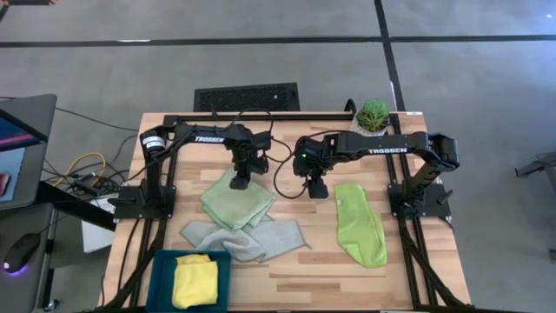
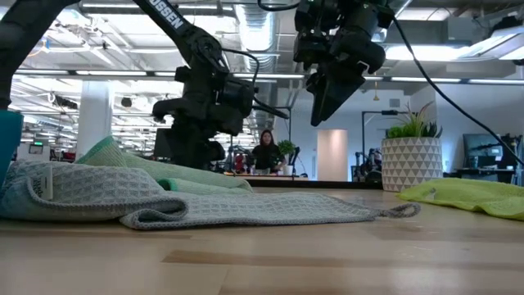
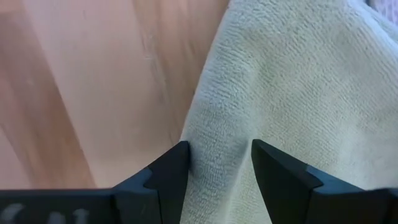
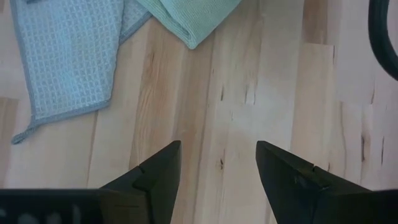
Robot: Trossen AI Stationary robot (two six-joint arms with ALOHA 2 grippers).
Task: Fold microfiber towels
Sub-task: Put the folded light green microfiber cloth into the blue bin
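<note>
The left arm reaches in from the far left, its left claw [image 1: 240, 183] pointing down at a slant with fingers parted, low over the worktop. The right arm stretches in from the far right, its right claw [image 1: 317, 186] held higher near the middle, fingers also spread.

One towel [image 1: 236, 204] overlaps another [image 1: 252, 237]; a third [image 1: 360, 224] lies right.

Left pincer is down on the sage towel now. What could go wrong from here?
The left pincer stands open over the sage towel's edge; it may pinch only a shallow bit and slip. That towel overlaps the grey towel, so lifting may drag both. The right pincer hovers open over bare table nearby; the arms could crowd.
</note>
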